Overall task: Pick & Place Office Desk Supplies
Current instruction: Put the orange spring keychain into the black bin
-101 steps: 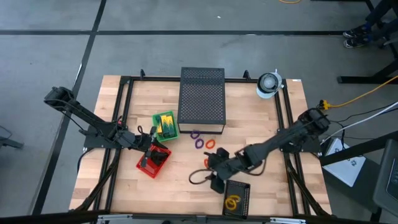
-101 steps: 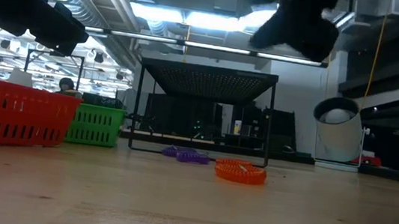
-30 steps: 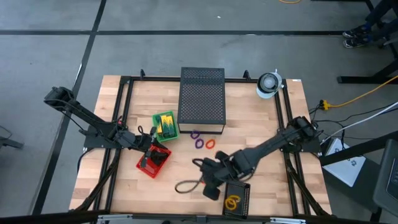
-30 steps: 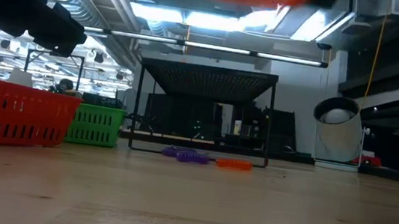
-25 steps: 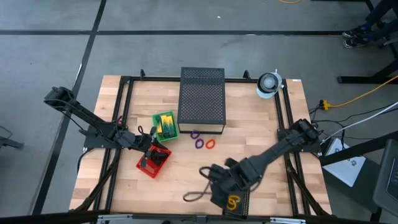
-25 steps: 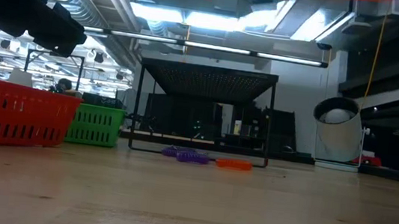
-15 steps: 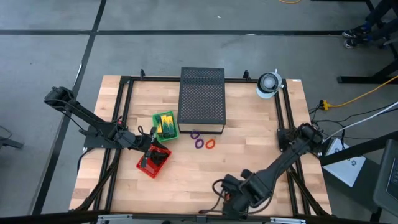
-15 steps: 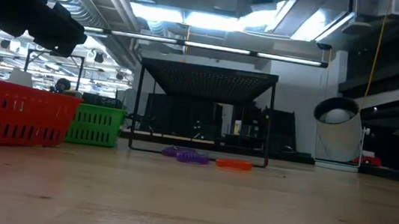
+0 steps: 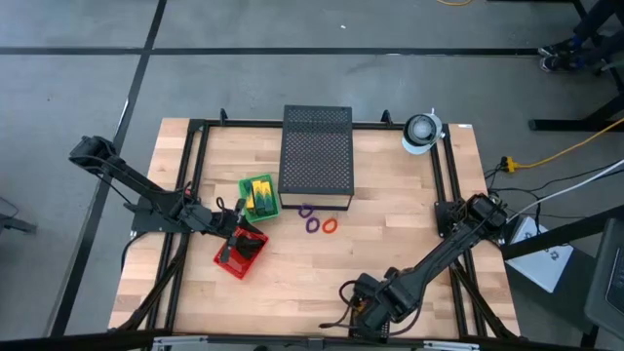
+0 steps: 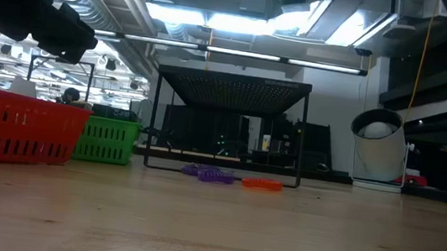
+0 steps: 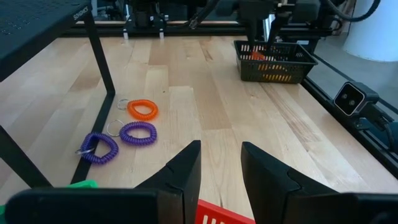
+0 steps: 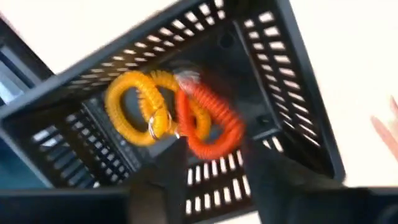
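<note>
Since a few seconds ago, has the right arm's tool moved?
Yes. The right tool has swung from near the rings toward the table's near edge, away from the perforated box.

bare tabletop (image 9: pixel 292 288) mid-front, perforated box (image 9: pixel 316 156) blocking rear

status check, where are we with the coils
Right gripper open over black basket; orange coil in it beside yellow coil. Left gripper open over red basket. Nothing in the way.
</note>
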`<action>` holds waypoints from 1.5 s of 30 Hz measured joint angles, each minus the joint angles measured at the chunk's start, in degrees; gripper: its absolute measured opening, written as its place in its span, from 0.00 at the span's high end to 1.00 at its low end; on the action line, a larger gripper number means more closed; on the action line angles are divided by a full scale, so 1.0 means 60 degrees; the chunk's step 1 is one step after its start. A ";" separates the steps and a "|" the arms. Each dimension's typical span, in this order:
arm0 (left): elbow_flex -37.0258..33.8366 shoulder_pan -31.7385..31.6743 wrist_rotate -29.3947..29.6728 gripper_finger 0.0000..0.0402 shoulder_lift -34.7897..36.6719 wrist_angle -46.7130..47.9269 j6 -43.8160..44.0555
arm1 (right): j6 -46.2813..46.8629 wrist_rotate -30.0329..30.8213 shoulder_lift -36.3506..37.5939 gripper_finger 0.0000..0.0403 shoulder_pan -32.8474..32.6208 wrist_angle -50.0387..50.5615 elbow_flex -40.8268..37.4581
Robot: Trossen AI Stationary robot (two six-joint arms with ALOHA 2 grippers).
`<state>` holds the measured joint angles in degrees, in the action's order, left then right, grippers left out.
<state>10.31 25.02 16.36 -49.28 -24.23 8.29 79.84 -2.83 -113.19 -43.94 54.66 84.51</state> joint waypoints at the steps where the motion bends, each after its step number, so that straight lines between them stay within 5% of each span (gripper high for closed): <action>1: 0.0004 0.0003 0.0000 0.73 0.0000 0.0003 0.0000 | -0.0013 -0.0080 0.0053 0.58 0.0004 0.0038 -0.0004; 7: 0.0004 0.0003 0.0004 0.73 0.0000 0.0003 -0.0022 | -0.0222 0.0493 0.0628 0.44 0.0070 0.0263 0.0562; 14: 0.0007 0.0003 0.0006 0.73 0.0000 -0.0061 -0.0022 | -0.1435 0.3744 0.1032 0.47 0.0592 0.0447 0.1705; 21: 0.0011 0.0002 0.0009 0.73 -0.0001 -0.0150 -0.0062 | -0.7163 0.4984 0.0610 0.54 0.1598 0.0182 0.1796; 33: 0.0011 0.0000 -0.0015 0.73 -0.0001 -0.0205 -0.0091 | -1.0573 0.3098 -0.0473 0.54 0.3932 0.0391 0.1792; 45: 0.0011 0.0000 -0.0182 0.73 -0.0002 -0.0084 -0.0014 | -1.2026 0.1924 -0.1655 0.54 0.5175 0.0262 0.1701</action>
<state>10.37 25.02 15.27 -49.29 -24.73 8.21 7.69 8.71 -123.12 -12.90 56.23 94.71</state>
